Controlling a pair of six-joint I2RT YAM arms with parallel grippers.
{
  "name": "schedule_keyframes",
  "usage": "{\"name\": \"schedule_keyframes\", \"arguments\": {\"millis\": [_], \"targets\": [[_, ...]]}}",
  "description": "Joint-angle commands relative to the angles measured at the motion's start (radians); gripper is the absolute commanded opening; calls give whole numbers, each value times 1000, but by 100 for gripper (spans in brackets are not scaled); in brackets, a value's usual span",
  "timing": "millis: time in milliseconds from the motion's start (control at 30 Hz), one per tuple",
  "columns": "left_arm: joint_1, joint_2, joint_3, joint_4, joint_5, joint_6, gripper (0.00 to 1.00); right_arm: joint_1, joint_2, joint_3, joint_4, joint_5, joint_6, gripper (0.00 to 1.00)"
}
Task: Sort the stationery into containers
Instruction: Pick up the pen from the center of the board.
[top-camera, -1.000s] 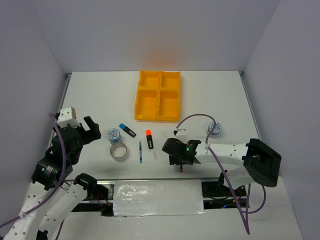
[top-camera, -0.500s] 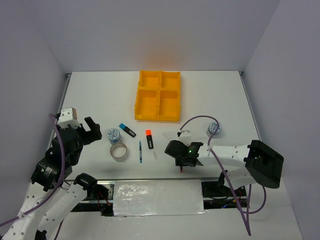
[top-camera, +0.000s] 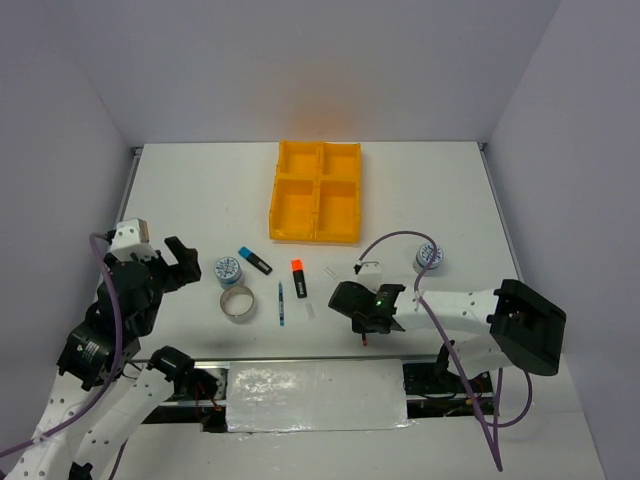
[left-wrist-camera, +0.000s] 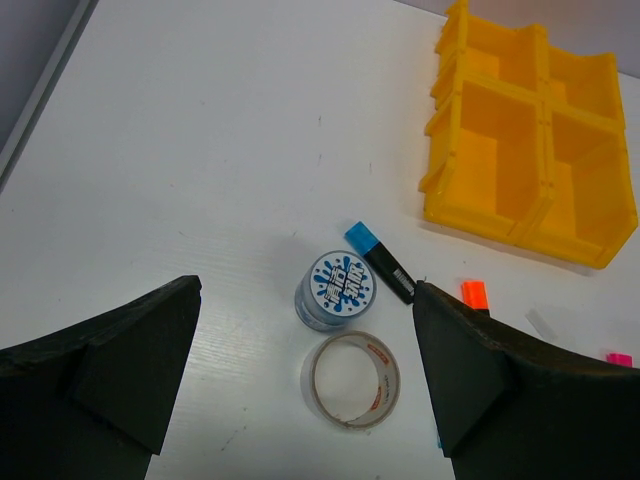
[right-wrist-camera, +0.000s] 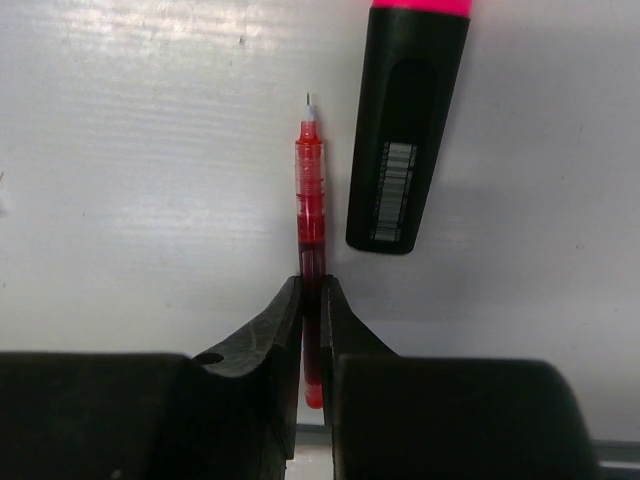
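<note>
My right gripper (right-wrist-camera: 311, 290) is shut on the dark red pen (right-wrist-camera: 310, 190), which points away from it over the table. A black highlighter with a pink cap (right-wrist-camera: 408, 130) lies right beside the pen. From above, the right gripper (top-camera: 365, 320) is low near the table's front edge. My left gripper (left-wrist-camera: 305, 300) hangs open above a blue-white tub (left-wrist-camera: 337, 288) and the grey tape ring (left-wrist-camera: 309, 384), holding nothing. The blue-capped highlighter (top-camera: 254, 260), the orange-capped one (top-camera: 299, 279) and the teal pen (top-camera: 281, 303) lie between the arms. The yellow tray (top-camera: 317, 180) stands at the back.
A second blue-white tub (top-camera: 430, 258) sits on the right, behind the right forearm. A purple cable (top-camera: 395, 236) arches over the right arm. Grey walls close in the table on three sides.
The right gripper's jaws have closed on the dark red pen. The left arm has barely moved, still open.
</note>
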Motion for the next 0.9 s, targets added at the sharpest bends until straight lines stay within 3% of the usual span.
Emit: {"name": "schedule_keyframes", "arguments": {"millis": [0,267,400,433,500,533,567,633,700,733,867], "targets": [[-6,-11,17,30,-2,29,99,24,-55,51,-66,-14,19,3],[-6,129,89,47,132,-78,99,36,-318,97,-162,53,-1,3],[-21,325,103,100,257,-203,99,33,-449,84,-204,81,-13,4],[-74,382,91,128,279,-254,97,35,-466,86,-220,85,-16,4],[-180,439,94,198,195,-317,96,36,-511,110,-299,120,-17,4],[-322,513,124,203,123,-373,97,36,-530,123,-326,131,-10,4],[-393,560,152,183,-19,-406,98,35,-541,153,-386,156,-4,4],[-531,728,248,153,-106,-501,99,35,-569,199,-435,176,-4,3],[-567,899,363,90,-144,-571,98,35,-581,229,-501,205,-6,3],[-586,957,397,68,-149,-630,91,35,-584,256,-527,211,-1,3],[-593,1156,528,4,-148,-730,90,36,-600,292,-618,229,7,3]]}}
